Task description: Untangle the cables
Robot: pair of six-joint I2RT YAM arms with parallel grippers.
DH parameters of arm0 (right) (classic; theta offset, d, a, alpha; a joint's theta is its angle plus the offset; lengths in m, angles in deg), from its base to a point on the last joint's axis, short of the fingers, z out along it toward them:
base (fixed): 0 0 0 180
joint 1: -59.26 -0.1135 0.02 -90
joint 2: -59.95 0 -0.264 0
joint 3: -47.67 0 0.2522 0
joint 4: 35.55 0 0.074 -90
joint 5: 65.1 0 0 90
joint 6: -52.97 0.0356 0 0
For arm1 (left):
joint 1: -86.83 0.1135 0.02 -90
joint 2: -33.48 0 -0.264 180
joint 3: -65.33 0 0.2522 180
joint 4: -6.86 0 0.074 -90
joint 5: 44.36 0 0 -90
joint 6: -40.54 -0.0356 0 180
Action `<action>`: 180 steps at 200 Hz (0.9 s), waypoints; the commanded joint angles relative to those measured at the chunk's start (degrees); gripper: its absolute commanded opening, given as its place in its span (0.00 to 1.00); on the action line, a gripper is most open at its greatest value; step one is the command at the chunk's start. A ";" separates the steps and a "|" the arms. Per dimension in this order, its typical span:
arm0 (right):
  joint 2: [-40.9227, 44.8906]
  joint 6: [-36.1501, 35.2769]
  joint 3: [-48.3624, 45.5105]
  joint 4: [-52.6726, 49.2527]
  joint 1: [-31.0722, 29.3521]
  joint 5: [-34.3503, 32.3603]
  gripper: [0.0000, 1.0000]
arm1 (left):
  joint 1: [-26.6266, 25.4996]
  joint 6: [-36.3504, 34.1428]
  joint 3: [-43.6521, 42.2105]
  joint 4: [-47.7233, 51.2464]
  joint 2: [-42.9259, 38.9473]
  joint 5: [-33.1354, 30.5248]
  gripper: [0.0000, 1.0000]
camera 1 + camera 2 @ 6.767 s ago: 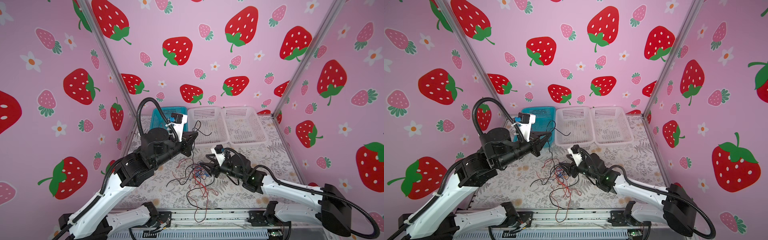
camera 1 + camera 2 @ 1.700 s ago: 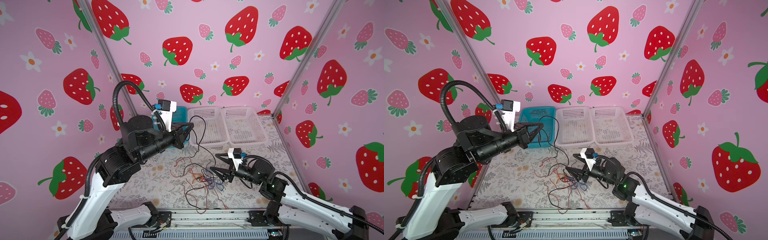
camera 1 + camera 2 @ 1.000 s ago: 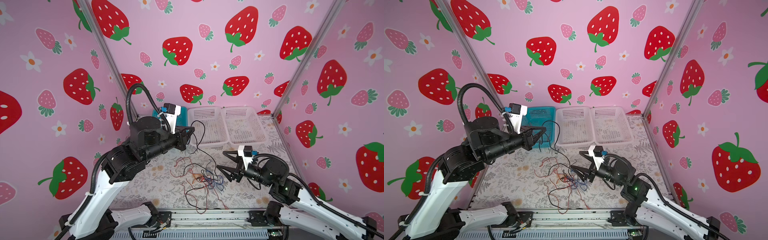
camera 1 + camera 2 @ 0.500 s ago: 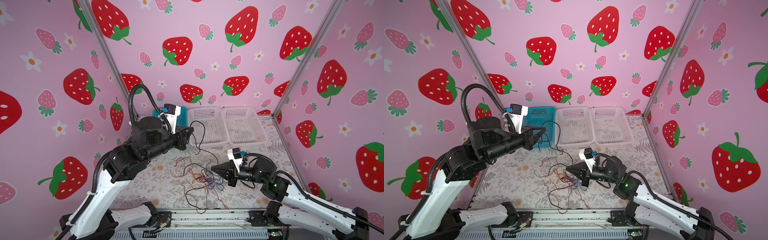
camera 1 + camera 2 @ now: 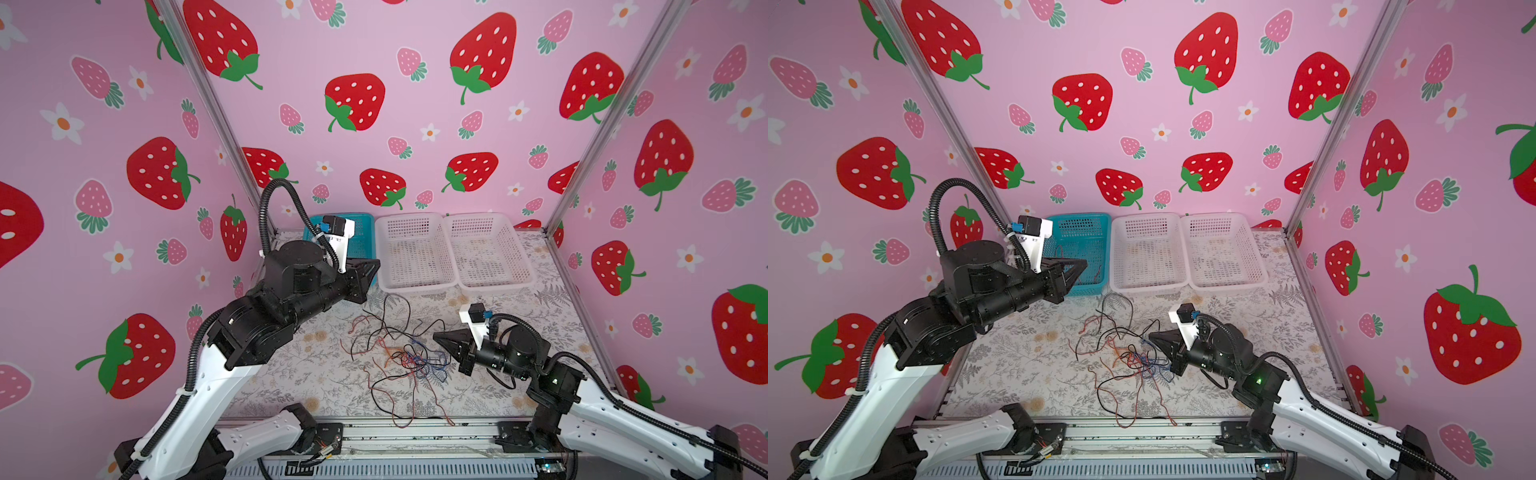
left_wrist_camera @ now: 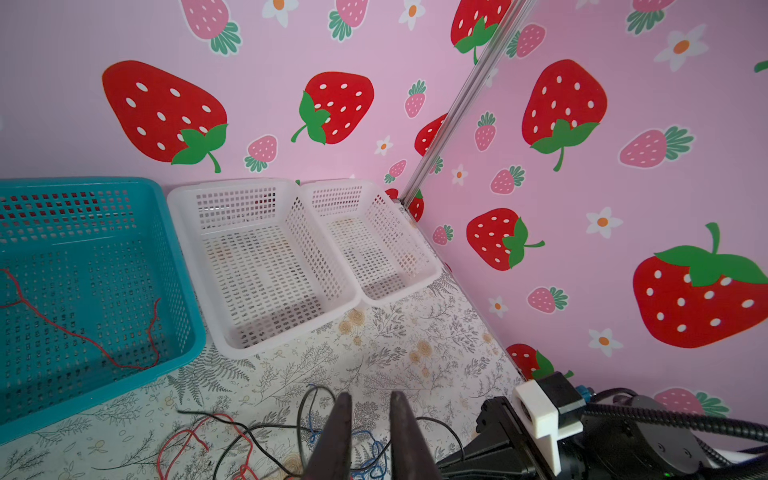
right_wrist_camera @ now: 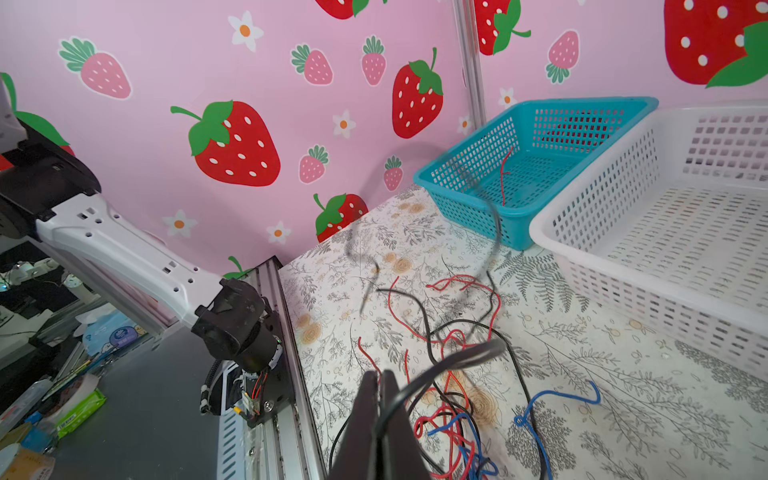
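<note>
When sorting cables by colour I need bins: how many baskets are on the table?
3, in a row at the back: blue basket on the left, middle white basket beside it, right white basket at the far end. None looks hidden.

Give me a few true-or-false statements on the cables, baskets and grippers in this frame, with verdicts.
1. A red cable lies in the blue basket. True.
2. Both white baskets hold cables. False: no cable shows in either.
3. The right gripper is shut on a black cable. True.
4. The left gripper is clamped shut. False: its jaws stand apart with nothing between them.
5. The tangle sits inside a basket. False: it lies on the table, in front of the baskets.
</note>
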 commanded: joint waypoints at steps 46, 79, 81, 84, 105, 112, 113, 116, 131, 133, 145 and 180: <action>1.75 0.54 -0.84 -2.58 0.40 -4.24 0.00 | 2.06 1.47 -9.06 -4.27 -2.67 1.88 0.30; 3.51 -2.60 7.00 -6.36 0.44 -7.22 0.00 | 2.04 4.79 -18.21 -8.55 -4.23 5.15 0.38; 3.46 -2.97 7.73 -6.77 0.48 -7.36 0.00 | 2.04 5.08 -18.90 -9.01 -4.43 5.41 0.38; 3.42 -3.46 8.98 -7.38 0.49 -7.58 0.00 | 2.04 5.52 -20.00 -9.68 -4.70 5.86 0.39; 2.22 -6.20 16.71 -10.29 0.48 -8.36 0.00 | 2.04 8.13 -26.69 -14.34 -6.26 8.06 0.43; 1.57 -6.95 19.05 -11.03 0.49 -8.64 0.00 | 2.04 8.85 -28.33 -15.54 -6.58 8.56 0.45; 1.40 -7.08 19.46 -11.13 0.49 -8.65 0.00 | 2.04 8.92 -28.56 -15.78 -6.56 8.57 0.45; 1.06 -7.39 20.42 -11.40 0.49 -8.79 0.00 | 2.08 9.38 -29.21 -16.36 -6.68 10.10 0.46; -1.33 -8.90 25.47 -13.01 0.47 -9.36 0.00 | 2.08 11.72 -33.46 -21.25 -7.36 13.98 0.49; -1.59 -9.07 26.22 -13.31 0.48 -9.48 0.00 | 2.12 12.16 -34.09 -22.10 -7.41 14.41 0.50; -3.52 -9.97 29.90 -14.28 0.44 -9.42 0.00 | 2.00 14.10 -38.09 -27.97 -7.77 18.50 0.52; -9.52 -11.17 41.89 -17.89 0.46 -11.04 0.00 | 0.75 15.59 -46.27 -42.86 -9.02 26.46 0.57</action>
